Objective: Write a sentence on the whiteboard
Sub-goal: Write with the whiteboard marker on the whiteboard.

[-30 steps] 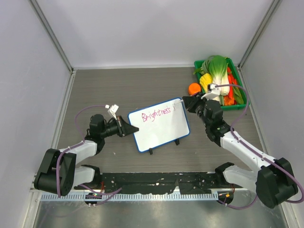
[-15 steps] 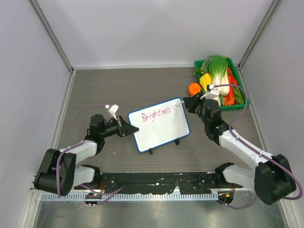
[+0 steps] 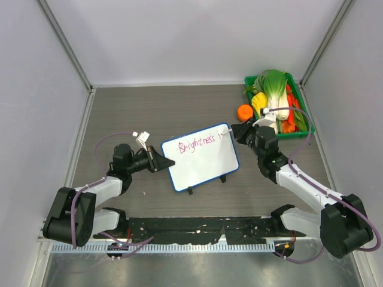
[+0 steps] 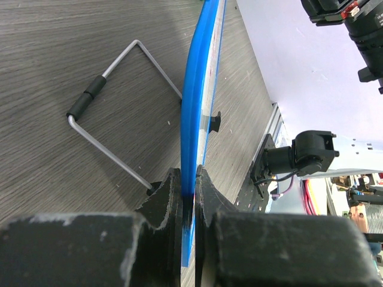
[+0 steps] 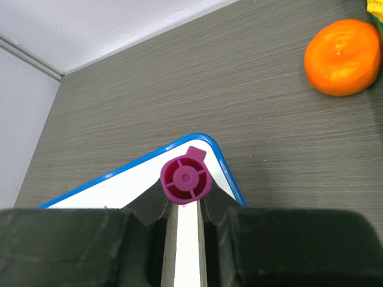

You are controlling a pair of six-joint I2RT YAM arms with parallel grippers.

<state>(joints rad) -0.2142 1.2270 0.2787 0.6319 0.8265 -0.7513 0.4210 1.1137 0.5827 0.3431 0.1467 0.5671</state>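
The whiteboard (image 3: 200,161), blue-framed, stands tilted on two black feet at the table's middle. Its top line holds the sentence (image 3: 196,143), pink handwriting reading "Brightness" with a short stroke after it. My left gripper (image 3: 164,162) is shut on the board's left edge; in the left wrist view the blue frame (image 4: 197,107) runs edge-on between the jaws of that gripper (image 4: 188,191). My right gripper (image 3: 236,133) is shut on a marker (image 5: 185,177) with a white barrel and a magenta end cap, held over the board's top right corner (image 5: 230,173). The marker's tip is hidden.
An orange (image 3: 244,112) lies just behind the right gripper, also in the right wrist view (image 5: 343,57). A green basket (image 3: 301,133) of vegetables, with a bok choy (image 3: 273,84), sits at the back right. A wire stand (image 4: 114,113) props the board from behind. Walls close three sides.
A short pink stroke has appeared after "Brightness". The right gripper has shifted slightly right with the marker. The left arm and the board have not moved.
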